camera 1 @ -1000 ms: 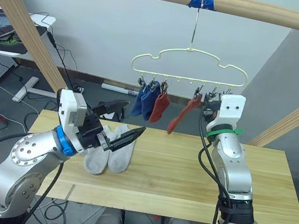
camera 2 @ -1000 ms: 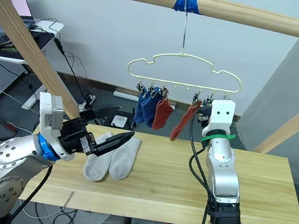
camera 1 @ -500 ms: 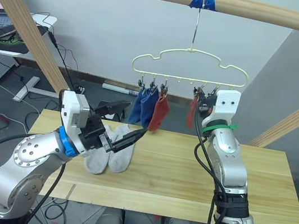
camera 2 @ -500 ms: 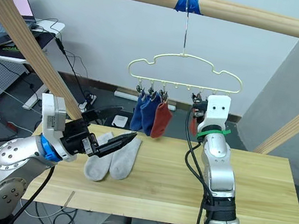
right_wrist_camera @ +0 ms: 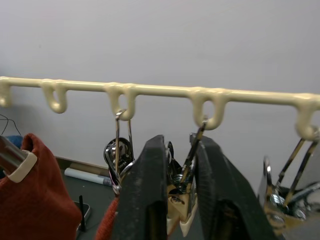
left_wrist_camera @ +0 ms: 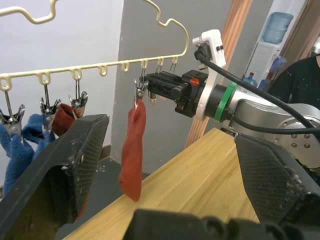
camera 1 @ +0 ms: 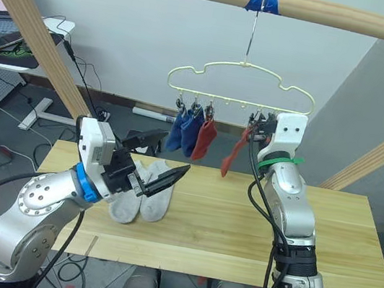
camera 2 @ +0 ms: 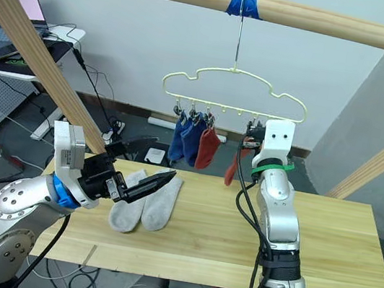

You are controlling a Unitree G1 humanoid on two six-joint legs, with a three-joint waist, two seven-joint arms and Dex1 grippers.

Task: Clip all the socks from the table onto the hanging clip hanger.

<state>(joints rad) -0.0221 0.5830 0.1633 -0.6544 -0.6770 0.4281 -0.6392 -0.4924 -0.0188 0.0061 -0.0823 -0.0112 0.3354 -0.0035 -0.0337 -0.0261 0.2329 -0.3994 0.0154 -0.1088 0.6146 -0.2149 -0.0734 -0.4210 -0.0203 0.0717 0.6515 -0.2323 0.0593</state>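
- One table [camera 1: 353, 235] of light planks spans the scene beneath both arms.
- Clip hanger [camera 1: 242, 83] hangs above; right gripper [right_wrist_camera: 176, 165] has its fingers pinched together on a metal clip [right_wrist_camera: 186, 172] in its row.
- Left gripper [camera 1: 164, 160] hovers with fingers spread wide apart, empty.
- Two grey socks [camera 1: 141, 196] lie just below the left fingertips.
- One rust red sock [left_wrist_camera: 132, 150] dangles just beside the right fingers; two blue socks [camera 1: 184, 131] and another red sock [camera 1: 204, 138] hang further along.

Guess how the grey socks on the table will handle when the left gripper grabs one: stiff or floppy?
Probably floppy: the grey socks lie flat on the table, and the red sock clipped to the hanger dangles limp. Likely light too. The open left gripper may snag both, since they touch.
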